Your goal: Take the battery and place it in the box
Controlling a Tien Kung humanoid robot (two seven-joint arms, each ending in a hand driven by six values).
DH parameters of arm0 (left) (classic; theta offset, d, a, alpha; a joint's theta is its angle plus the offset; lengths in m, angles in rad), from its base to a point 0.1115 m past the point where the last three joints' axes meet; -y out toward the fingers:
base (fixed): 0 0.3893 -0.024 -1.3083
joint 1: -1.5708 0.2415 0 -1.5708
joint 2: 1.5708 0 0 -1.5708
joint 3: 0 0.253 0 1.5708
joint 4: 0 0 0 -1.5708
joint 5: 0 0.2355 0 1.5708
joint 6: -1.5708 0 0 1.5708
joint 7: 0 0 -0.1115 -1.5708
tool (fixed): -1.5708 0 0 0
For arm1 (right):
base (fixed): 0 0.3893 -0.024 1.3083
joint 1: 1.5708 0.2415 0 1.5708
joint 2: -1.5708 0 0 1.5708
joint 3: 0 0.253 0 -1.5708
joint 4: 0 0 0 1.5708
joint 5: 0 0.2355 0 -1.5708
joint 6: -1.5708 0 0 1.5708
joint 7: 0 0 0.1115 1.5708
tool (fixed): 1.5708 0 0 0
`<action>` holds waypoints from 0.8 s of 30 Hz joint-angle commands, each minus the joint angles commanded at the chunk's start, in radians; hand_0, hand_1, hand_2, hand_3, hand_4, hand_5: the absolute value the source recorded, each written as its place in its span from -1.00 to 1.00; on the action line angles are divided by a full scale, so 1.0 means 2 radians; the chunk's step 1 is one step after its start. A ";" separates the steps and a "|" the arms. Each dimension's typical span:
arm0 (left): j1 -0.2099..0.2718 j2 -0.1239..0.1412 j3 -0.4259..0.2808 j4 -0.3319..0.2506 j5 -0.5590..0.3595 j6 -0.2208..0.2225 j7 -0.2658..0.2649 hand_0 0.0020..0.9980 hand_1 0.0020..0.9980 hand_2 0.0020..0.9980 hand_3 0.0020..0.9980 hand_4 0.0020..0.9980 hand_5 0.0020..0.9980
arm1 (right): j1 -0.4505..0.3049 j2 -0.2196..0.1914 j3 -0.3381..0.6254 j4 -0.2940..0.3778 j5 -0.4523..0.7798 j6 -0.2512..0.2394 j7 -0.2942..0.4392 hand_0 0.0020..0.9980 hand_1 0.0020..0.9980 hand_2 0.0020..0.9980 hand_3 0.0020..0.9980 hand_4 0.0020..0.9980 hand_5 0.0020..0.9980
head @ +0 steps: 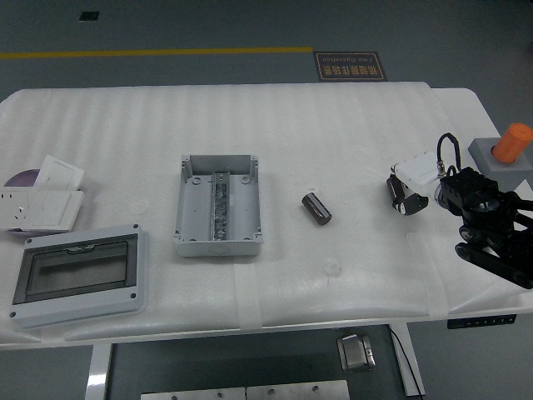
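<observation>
Near the middle of the white foam-covered table (333, 133) lies a small dark cylindrical battery (316, 208), on its side and untouched, just right of an open grey plastic junction box (218, 205) with a metal rail inside. At the right edge, the robot's black right hand (416, 185) reaches in, its white-tipped fingers (414, 174) curled around a second dark cylinder (396, 192). Behind it stands a grey block with an orange knob (510, 148). At the left sit a clear-lidded grey enclosure (79, 275) and white socket plates (42, 196).
</observation>
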 joint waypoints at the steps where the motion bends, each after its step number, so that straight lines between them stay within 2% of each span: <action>1: 0.000 0.000 0.000 0.000 -0.001 0.001 0.000 0.25 0.30 -0.15 0.17 0.00 0.01 | 0.000 -0.001 0.006 0.002 -0.002 0.000 -0.001 0.31 0.21 0.05 0.28 0.09 -0.26; 8: 0.001 -0.002 0.001 0.001 -0.003 0.002 0.000 0.25 0.30 -0.15 0.17 0.00 0.01 | 0.002 -0.001 0.068 0.045 -0.018 0.000 -0.015 0.29 0.18 0.03 0.25 0.08 -0.23; 13: 0.004 -0.005 0.010 0.005 -0.013 0.002 0.000 0.25 0.30 -0.14 0.17 0.00 0.02 | -0.004 0.015 0.121 0.097 -0.015 0.000 -0.030 0.29 0.18 0.03 0.25 0.08 -0.21; 21: 0.009 -0.005 0.051 0.011 -0.038 0.000 0.004 0.25 0.30 -0.15 0.17 0.00 0.02 | -0.036 0.083 0.199 0.182 0.002 -0.015 -0.040 0.29 0.20 0.04 0.27 0.13 -0.19; 24: 0.010 -0.004 0.059 0.014 -0.043 -0.005 0.006 0.25 0.30 -0.15 0.17 0.00 0.02 | -0.053 0.111 0.208 0.205 0.006 -0.022 -0.039 0.29 0.20 0.04 0.27 0.13 -0.19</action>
